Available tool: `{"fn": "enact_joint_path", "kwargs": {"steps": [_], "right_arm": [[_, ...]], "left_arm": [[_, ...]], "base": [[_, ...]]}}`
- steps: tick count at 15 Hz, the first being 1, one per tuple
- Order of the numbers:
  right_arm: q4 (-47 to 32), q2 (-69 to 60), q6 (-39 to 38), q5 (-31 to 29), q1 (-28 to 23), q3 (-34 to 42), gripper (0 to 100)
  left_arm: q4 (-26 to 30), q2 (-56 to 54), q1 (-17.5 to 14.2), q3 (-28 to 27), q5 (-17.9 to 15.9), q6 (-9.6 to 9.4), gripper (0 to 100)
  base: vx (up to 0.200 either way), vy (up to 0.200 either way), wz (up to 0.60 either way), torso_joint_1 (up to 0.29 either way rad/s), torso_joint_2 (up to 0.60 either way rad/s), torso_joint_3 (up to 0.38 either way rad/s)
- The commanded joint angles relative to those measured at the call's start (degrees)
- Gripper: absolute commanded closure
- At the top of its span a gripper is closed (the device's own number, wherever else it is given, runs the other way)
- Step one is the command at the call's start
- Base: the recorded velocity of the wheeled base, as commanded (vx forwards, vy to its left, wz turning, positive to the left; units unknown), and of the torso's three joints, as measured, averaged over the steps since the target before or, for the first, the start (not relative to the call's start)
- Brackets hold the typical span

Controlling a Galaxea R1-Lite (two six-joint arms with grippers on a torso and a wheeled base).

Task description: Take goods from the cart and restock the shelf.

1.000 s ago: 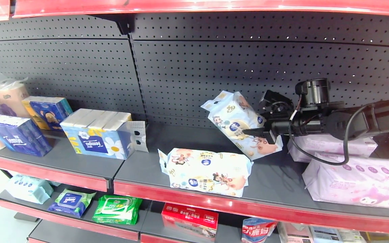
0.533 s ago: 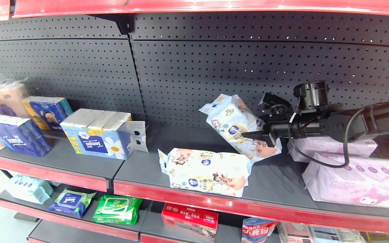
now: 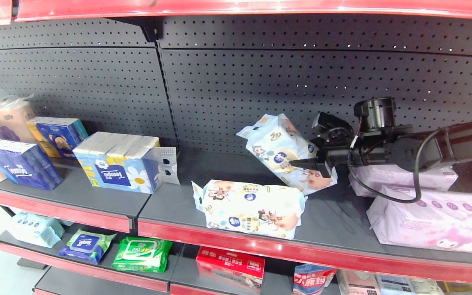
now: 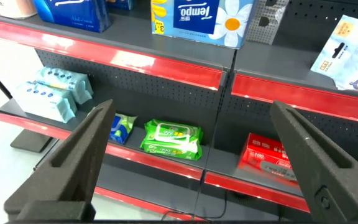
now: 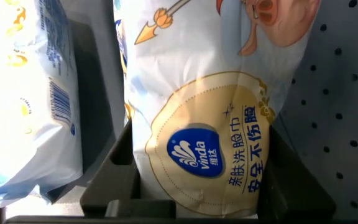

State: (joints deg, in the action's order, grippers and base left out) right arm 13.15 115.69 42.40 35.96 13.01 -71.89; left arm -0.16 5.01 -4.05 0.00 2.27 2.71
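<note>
1. My right gripper [image 3: 306,164] is clamped on a cartoon-print tissue pack [image 3: 279,149]. One finger lies on each side of the pack's middle, and the jaws are open only as far as the pack's width.
2. That pack tilts over the middle shelf [image 3: 330,217], its top end leaning left and close to the pegboard back [image 3: 236,82]. I cannot tell whether its lower end touches the shelf board.
3. A second cartoon-print pack [image 3: 252,207] lies flat at the shelf's front edge, just in front of the held one.
4. Pale purple packs [image 3: 428,217] sit to the right, under my right arm.
5. My left gripper [image 4: 191,115] is spread wide with nothing in it, low before the lower shelves, facing a green wipes pack [image 4: 171,138].
</note>
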Motion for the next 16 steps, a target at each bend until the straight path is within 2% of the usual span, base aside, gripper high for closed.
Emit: {"fn": "enact_joint_path", "kwargs": {"steps": [1,3,4,13,16], "right_arm": [[0.03,0.24,0.05,0.07,0.0,-0.18,100],[0.03,0.24,0.05,0.25,0.09,-0.18,100],[0.03,0.24,0.05,0.25,0.0,-0.18,0],[0.12,-0.9,-0.83,-0.01,-1.23,0.08,0],[0.03,-3.98,-3.81,-0.19,-2.9,4.21,0]], "left_arm": [[-0.02,0.09,0.0,0.0,0.02,0.02,0],[-0.02,0.09,0.0,0.0,0.02,0.02,0],[-0.02,0.09,0.0,0.0,0.02,0.02,0],[-0.02,0.09,-0.08,0.0,0.02,0.02,0],[-0.02,0.09,0.0,0.0,0.02,0.02,0]], "base": [[0.0,0.0,0.0,0.0,0.0,0.0],[0.0,0.0,0.0,0.0,0.0,0.0],[0.0,0.0,0.0,0.0,0.0,0.0],[0.0,0.0,0.0,0.0,0.0,0.0],[0.0,0.0,0.0,0.0,0.0,0.0]]}}
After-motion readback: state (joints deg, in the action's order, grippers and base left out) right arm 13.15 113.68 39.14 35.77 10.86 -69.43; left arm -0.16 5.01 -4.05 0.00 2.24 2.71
